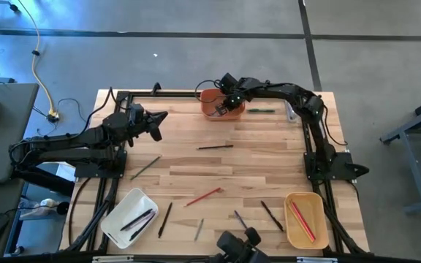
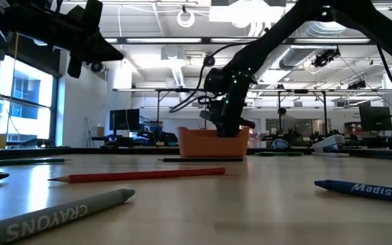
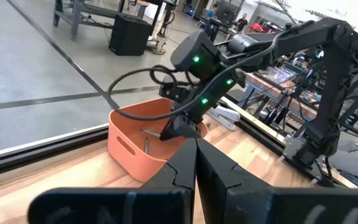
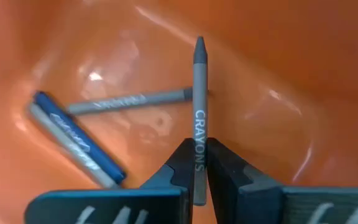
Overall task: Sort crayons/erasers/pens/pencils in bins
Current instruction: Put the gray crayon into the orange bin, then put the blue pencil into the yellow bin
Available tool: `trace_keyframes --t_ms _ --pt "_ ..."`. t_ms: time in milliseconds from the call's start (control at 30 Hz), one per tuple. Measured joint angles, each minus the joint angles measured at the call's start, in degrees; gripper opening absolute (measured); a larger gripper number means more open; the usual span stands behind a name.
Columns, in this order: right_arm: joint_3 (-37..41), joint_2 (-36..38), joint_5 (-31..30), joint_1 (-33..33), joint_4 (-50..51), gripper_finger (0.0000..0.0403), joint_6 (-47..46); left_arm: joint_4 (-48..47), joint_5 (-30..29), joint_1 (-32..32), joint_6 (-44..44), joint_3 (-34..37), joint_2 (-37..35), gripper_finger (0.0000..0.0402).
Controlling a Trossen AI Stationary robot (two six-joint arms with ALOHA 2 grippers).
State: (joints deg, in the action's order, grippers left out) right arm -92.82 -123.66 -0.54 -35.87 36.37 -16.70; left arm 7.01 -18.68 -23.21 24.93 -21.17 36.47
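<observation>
The right gripper (image 4: 196, 163) holds a grey crayon (image 4: 199, 106) pinched between its narrow jaws, directly over the inside of the orange bin (image 1: 209, 99), which stands at the upper middle of the high view on the far edge of the table (image 1: 232, 172). In the right wrist view the crayon's long axis runs straight out from the fingertips toward the top of the frame, its sharpened tip leading and pointed down at the bin's floor; the tail end sticks out below the fingertips. Below it, in the bin, lie another grey crayon (image 4: 126, 101) set almost crosswise to the held one, and a blue crayon (image 4: 76, 135) slanting at the left of the frame. The held crayon seems to hang clear of the floor, so the coming move is judged to be a release: with the tip already inside the walls, it should drop in and tip over. The left gripper (image 3: 194, 168) is closed on nothing and hovers at the left middle of the high view, facing the bin.
</observation>
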Motion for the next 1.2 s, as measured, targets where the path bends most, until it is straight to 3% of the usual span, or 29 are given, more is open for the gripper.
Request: trace_keyframes --t_ms 233,600,700,800,900,1033,1200 --pt "0.0 -0.7 -0.1 -0.2 0.6 0.0023 -0.8 -0.4 -0.2 0.0 -0.3 0.0 0.0 0.0000" --pt "-1.6 0.1 -1.1 -0.1 2.2 0.0124 0.8 -2.2 -0.2 0.0 -1.1 0.0 0.0 0.0000" --pt "-2.5 3.5 -2.5 0.3 2.1 0.0111 5.3 -2.9 -0.2 0.0 -0.2 0.0 0.0 0.0000" --pt "-2.1 8.7 -3.4 1.1 0.8 0.0066 10.6 -3.5 -0.2 0.0 0.4 0.0 0.3 0.0000" --pt "2.7 13.8 -1.9 1.8 -5.2 0.0013 12.4 -3.9 -0.2 0.0 0.0 0.0 0.6 0.0000" --pt "15.5 22.4 5.3 3.1 -21.4 0.0013 11.1 -4.1 0.1 0.0 0.0 0.0 1.2 0.0000" --pt "31.6 34.7 6.6 7.5 -33.7 0.0003 5.2 -4.3 0.1 0.0 0.0 0.0 2.0 0.0000"
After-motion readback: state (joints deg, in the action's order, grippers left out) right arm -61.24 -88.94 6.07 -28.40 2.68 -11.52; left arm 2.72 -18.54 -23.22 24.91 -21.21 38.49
